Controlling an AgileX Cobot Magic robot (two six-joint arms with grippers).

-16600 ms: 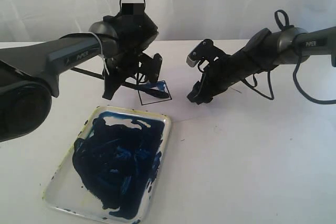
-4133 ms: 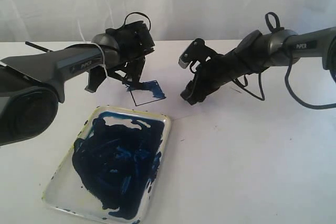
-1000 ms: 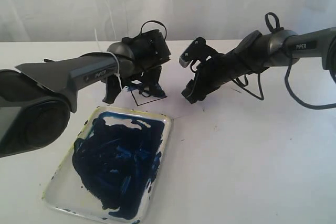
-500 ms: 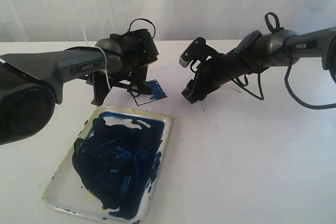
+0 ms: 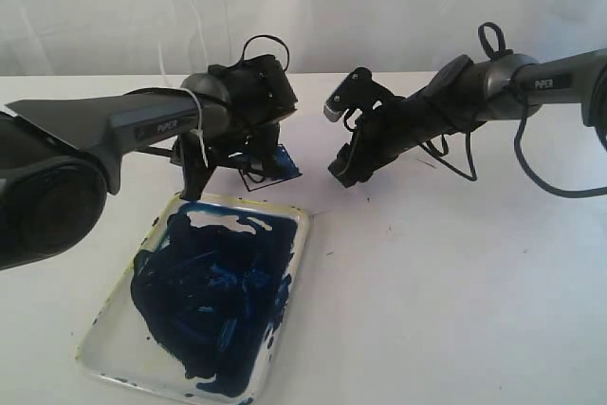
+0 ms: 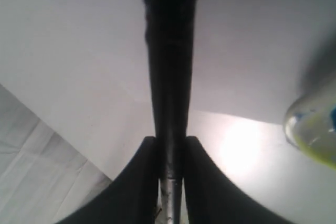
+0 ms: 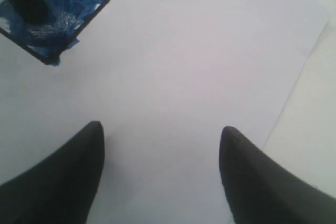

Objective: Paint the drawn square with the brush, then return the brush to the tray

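Observation:
The drawn square [image 5: 277, 164] lies on the white paper behind the tray, its interior smeared blue; the right wrist view shows one blue corner of the drawn square [image 7: 60, 11]. My left gripper [image 5: 232, 154] hangs low over the square's left side, shut on the brush [image 6: 169, 72], whose black handle runs between the fingers. The brush tip is hidden in the exterior view. The tray [image 5: 290, 218], smeared with dark blue paint, sits in front of the square. My right gripper [image 5: 345, 172] hovers low over the paper right of the square, open and empty.
The white paper's edge [image 7: 294, 90] runs close beside the right gripper. A corner of the tray [image 6: 315, 124] shows near the left gripper. The right arm's cable [image 5: 531, 163] loops over the table at the right. A white curtain hangs behind.
The left gripper with the brush has swept back and forth over the square, now a little right and nearer than half a second ago. The right arm has stayed still.

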